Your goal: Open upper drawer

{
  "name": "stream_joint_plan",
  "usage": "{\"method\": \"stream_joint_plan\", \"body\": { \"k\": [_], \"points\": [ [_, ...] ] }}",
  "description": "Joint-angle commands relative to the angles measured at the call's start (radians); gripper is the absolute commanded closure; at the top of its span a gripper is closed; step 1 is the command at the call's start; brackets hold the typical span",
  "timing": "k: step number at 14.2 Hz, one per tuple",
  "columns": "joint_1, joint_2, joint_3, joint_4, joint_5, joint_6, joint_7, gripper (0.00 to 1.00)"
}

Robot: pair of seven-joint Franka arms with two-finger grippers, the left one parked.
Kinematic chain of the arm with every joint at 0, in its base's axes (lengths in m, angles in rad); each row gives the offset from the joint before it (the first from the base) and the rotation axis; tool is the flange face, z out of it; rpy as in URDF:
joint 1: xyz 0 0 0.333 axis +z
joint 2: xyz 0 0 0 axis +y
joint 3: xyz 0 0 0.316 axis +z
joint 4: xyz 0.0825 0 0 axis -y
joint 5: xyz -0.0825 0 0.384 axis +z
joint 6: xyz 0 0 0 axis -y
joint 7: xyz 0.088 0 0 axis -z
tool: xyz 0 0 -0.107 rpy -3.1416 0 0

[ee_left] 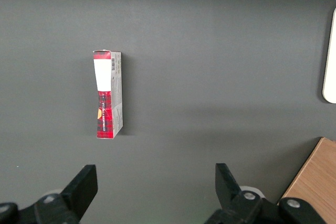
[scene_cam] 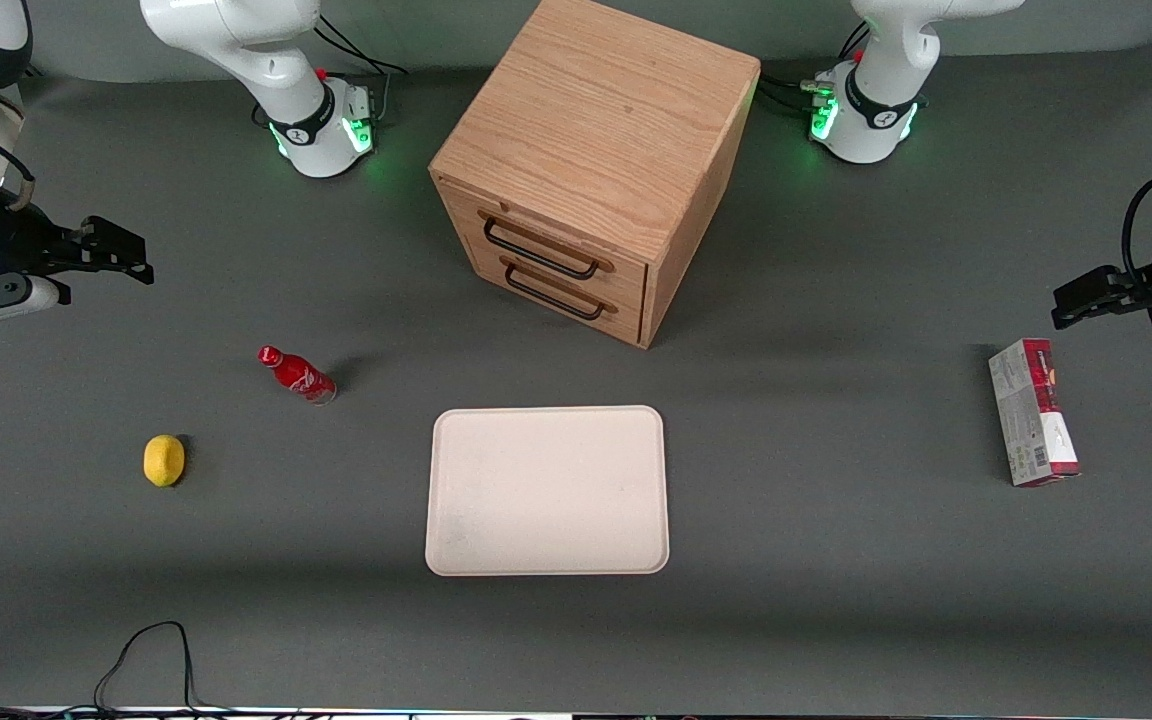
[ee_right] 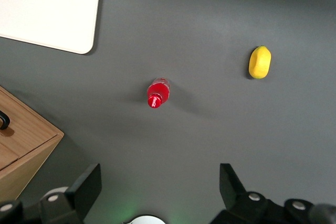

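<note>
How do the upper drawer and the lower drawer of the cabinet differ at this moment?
The upper drawer sits just under the cabinet top; the lower drawer sits below it, nearer the table. Otherwise they look alike: both are shut, light oak, each with a black wire handle. The gripper hangs with its fingers open toward the working arm's end of the table, touching neither.

The grey bench [scene_cam: 836, 560] is carrying everything: the wooden cabinet [scene_cam: 591, 150] is sitting farthest from the front camera, the pale tray [scene_cam: 547, 490] is lying flat nearer the camera, and a red bottle [scene_cam: 297, 374] is standing near a yellow lemon [scene_cam: 164, 460] toward the working arm's end, where the gripper [scene_cam: 131, 257] is hovering with its fingers spread. A red-and-white carton [scene_cam: 1032, 411] is lying toward the parked arm's end.
</note>
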Motion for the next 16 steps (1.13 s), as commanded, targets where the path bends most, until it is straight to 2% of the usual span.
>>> {"method": "stream_joint_plan", "body": {
  "k": [1, 9, 16],
  "points": [
    [-0.022, 0.022, 0.007, 0.053, 0.002, -0.038, -0.017, 0.00],
    [-0.002, 0.044, 0.015, 0.071, 0.004, -0.051, -0.013, 0.00],
    [0.076, 0.100, 0.015, 0.086, 0.016, -0.047, -0.050, 0.00]
  ]
}}
